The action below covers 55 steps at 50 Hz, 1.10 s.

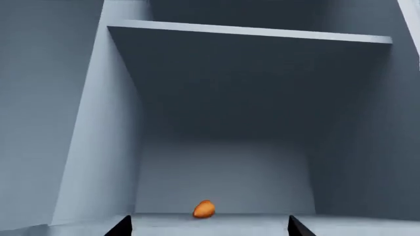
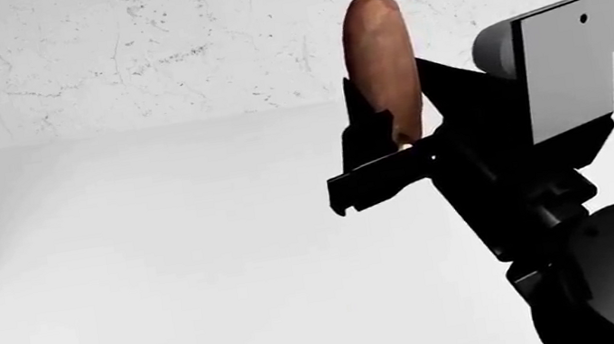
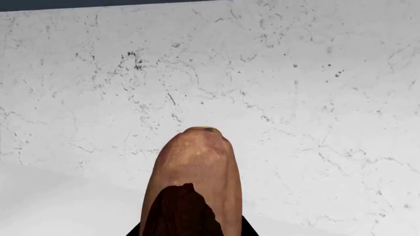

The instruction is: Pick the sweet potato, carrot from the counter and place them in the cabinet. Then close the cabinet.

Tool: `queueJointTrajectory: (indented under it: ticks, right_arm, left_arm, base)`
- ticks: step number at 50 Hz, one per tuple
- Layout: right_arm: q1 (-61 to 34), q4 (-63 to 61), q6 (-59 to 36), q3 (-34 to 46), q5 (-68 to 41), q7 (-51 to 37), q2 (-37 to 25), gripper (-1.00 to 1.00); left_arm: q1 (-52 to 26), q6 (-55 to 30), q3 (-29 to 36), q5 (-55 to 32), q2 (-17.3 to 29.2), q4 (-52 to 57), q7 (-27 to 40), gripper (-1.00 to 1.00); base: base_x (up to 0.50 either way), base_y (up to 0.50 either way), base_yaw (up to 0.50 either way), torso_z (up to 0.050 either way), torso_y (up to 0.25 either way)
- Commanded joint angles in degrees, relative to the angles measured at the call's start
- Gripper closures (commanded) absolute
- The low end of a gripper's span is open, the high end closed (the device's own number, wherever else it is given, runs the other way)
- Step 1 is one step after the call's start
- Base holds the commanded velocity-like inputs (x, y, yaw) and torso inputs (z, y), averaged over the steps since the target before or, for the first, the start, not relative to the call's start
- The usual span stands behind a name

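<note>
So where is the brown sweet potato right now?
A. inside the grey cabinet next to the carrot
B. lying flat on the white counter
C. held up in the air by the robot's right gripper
C. In the head view the sweet potato stands upright, clamped in the right gripper above the counter; the left wrist view shows only the carrot in the cabinet.

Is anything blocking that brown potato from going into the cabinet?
Nothing visible does. The right gripper holds the sweet potato upright above the counter. In the left wrist view the cabinet stands open, with only the carrot at its front edge.
</note>
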<state>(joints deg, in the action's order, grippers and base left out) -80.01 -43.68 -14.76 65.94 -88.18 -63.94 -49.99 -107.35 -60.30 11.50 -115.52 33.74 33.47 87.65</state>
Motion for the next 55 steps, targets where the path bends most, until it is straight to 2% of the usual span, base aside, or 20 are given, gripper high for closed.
queueJointTrajectory:
  ticks: [1,8,20,36,50,55]
  right_arm:
    - [-0.23,0.15,-0.83,-0.47,0.64,-0.01,0.49,1.0]
    - [-0.27,0.28,-1.01,-0.43,0.58,-0.17,0.83,1.0]
    - [0.35,0.34,-0.75,-0.51,1.19,0.06,0.6,1.0]
    - [-6.44,0.98,-2.59,-2.87,-4.17,-2.41,3.14,1.0]
    - [-15.26,0.64,-2.99,-6.48,-9.59,-6.05,7.43,1.0]
    - [-21.3,2.73,-4.07,-8.29,-12.02,-6.19,9.8,1.0]
  left_arm:
    - [4.78,13.19,7.06,-4.66,9.21,8.92,1.79,-1.0]
    - [6.64,17.85,9.26,-5.08,11.91,12.24,1.65,-1.0]
    - [10.84,22.38,12.13,-3.01,13.93,16.26,1.04,-1.0]
    - [20.48,24.28,9.93,0.23,20.29,20.78,-3.29,-1.0]
    - [39.53,27.57,3.45,10.11,24.91,24.94,-11.48,-1.0]
    - [45.93,28.83,0.86,13.57,26.06,25.5,-14.17,-1.0]
  base:
    - [0.0,0.0,0.0,0.0,0.0]
    - [0.0,0.0,0.0,0.0,0.0]
    - [0.0,0.0,0.0,0.0,0.0]
    - [0.0,0.0,0.0,0.0,0.0]
    - [0.0,0.0,0.0,0.0,0.0]
    - [0.0,0.0,0.0,0.0,0.002]
